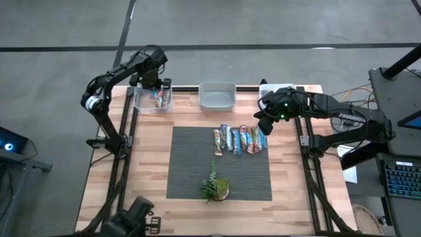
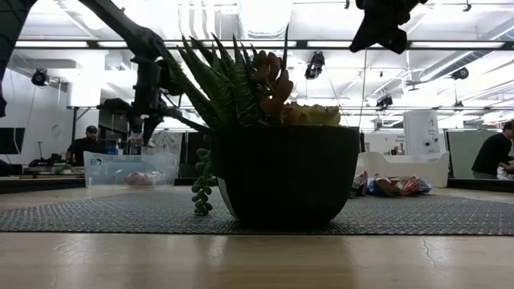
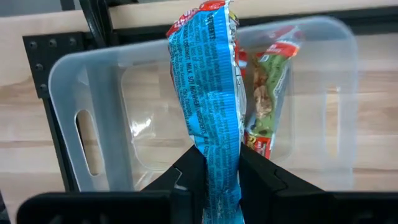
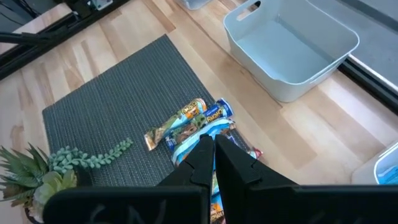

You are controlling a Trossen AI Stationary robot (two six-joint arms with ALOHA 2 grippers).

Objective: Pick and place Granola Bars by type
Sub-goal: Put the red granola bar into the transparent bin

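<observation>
1. Left gripper (image 3: pixel 216 177) is up over the clear bin (image 1: pixel 146 102) at upper left of the high view, fingers clamped on a blue-wrapped bar (image 3: pixel 211 112) that hangs right above the bin's opening.
2. Left wrist view: the blue bar stands on end between the dark fingers (image 3: pixel 186 177), printed side to the cam, red strip at its far end.
3. Already in the clear bin: one red/green-wrapped bar (image 3: pixel 270 99), lying along the bin floor, just beside the hanging blue one in frame.
4. Right gripper (image 4: pixel 210 158) sits at center-right of the high view, above the right end of the bar row, fingers pinched tight together w/ nothing between them.
5. Row of loose granola bars (image 1: pixel 239 139) lies side by side on the upper part of the dark mat (image 1: pixel 191 171), center of the high view; mixed blue, orange, pink wrappers.
6. Grey bin (image 1: pixel 218 95) at top center of the high view, between the two arms. Right wrist view shows it at upper right of frame.
7. Small potted plant (image 1: pixel 215 187) stands on the mat's lower part, lower center in the high view, apart from the row. In the low view it fills mid frame, w/ the clear bin behind it at left.
8. Low view, far background: ppl at left and right edges, well beyond the table (image 1: pixel 296 191).
</observation>
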